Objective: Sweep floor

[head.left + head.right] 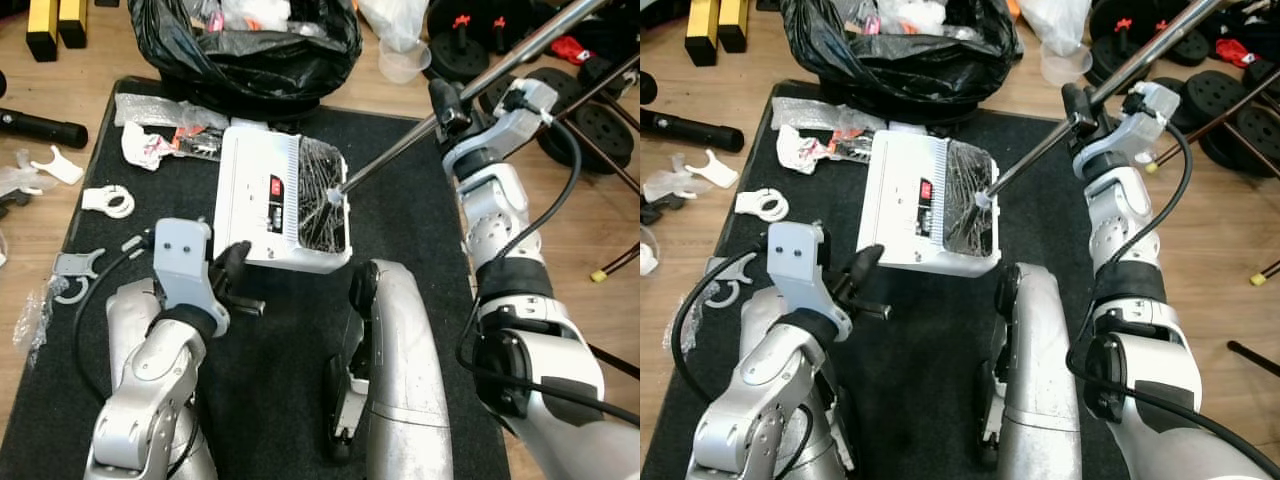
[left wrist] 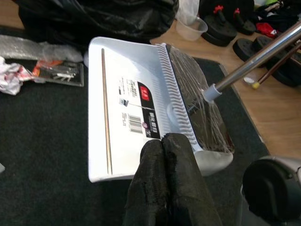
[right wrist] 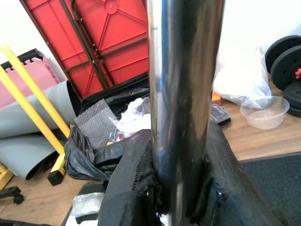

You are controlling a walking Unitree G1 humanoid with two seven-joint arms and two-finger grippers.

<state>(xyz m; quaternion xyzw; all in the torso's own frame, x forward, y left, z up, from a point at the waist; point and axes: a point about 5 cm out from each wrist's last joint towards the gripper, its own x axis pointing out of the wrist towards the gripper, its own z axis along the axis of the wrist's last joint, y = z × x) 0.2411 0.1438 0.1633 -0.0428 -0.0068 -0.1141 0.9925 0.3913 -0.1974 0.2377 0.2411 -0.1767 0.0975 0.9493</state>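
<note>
Robot torso/leg housing [image 1: 400,380] sits nearest, low centre, over black mat [image 1: 290,400].

L side: wood floor [image 1: 40,230] w/ white plastic clips [image 1: 108,201] and clear wrap scraps. Black cylinder [image 1: 40,128] lies further back on floor.

Left gripper [image 1: 235,272] in air, higher than white dustpan [image 1: 265,200]; wrist view shows both fingers [image 2: 164,179] pressed together, closed, tips clear of the pan's rim. Rim is not pinched.

Dustpan lies flat on mat, just in front of black bin bag [image 1: 250,45]. Crumpled wrappers [image 1: 160,140] on mat to its L.

Broom head [image 1: 322,195], plastic-wrapped, rests in dustpan's R part. Metal broom pole [image 1: 480,85] runs up and R from it.

Right gripper [image 1: 448,108] clamped around pole, fingers [image 3: 131,188] on both sides.

R side: black weight plates [image 1: 590,120], clear plastic tub [image 1: 405,62] on floor.
</note>
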